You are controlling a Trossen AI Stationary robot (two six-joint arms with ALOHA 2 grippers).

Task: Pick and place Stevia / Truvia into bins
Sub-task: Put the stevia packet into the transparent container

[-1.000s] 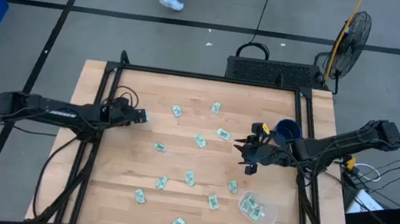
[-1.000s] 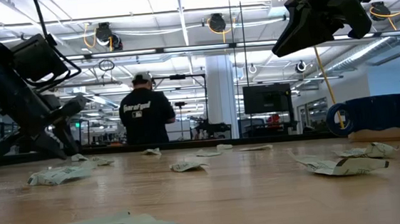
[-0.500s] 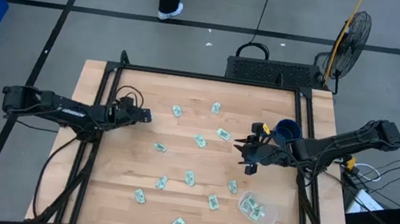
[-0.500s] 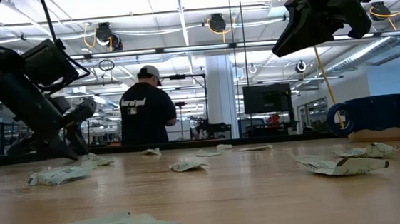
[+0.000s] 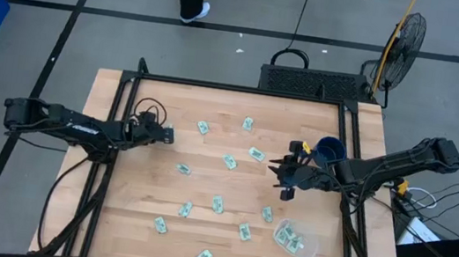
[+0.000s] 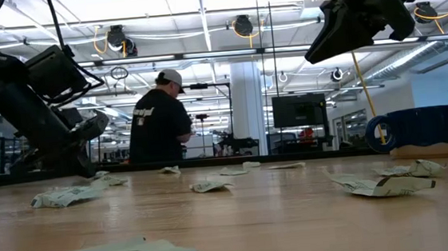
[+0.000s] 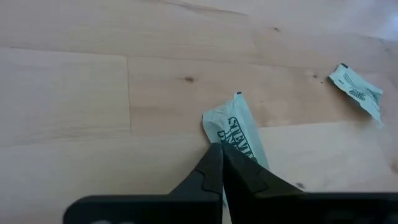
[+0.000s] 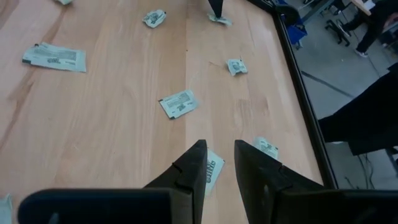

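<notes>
Left wrist view: left gripper (image 7: 222,163) low over the wooden table (image 7: 74,81), fingers (image 7: 208,171) pressed together on the near end of a green Stevia sachet (image 7: 239,134), the rest of the packet sticking out flat ahead of the tips. Beyond the tips and off to one side, another sachet (image 7: 356,91), well apart from the held one.

High view: same gripper (image 5: 165,133) near the table's left edge, with loose sachets (image 5: 230,160) scattered across the middle of the board between the two arms. Held packet hardly visible here, hidden under the fingers. Clear bin (image 5: 296,240) near the front right corner with a few sachets inside, well apart from the left fingers and nearer to the right gripper (image 5: 280,174), which hangs above the table beside a dark blue mug (image 5: 330,148).

Right wrist view: right fingers (image 8: 196,165) parted with a narrow gap, nothing between them; one sachet (image 8: 211,168) partly hidden below the tips, probably lying on the wood, another (image 8: 178,102) ahead of them.

Low view: right gripper (image 6: 360,18) raised well clear of the surface, left gripper (image 6: 89,156) down by the tabletop; a person (image 6: 160,122) in dark clothes and a cap standing in the room behind.
</notes>
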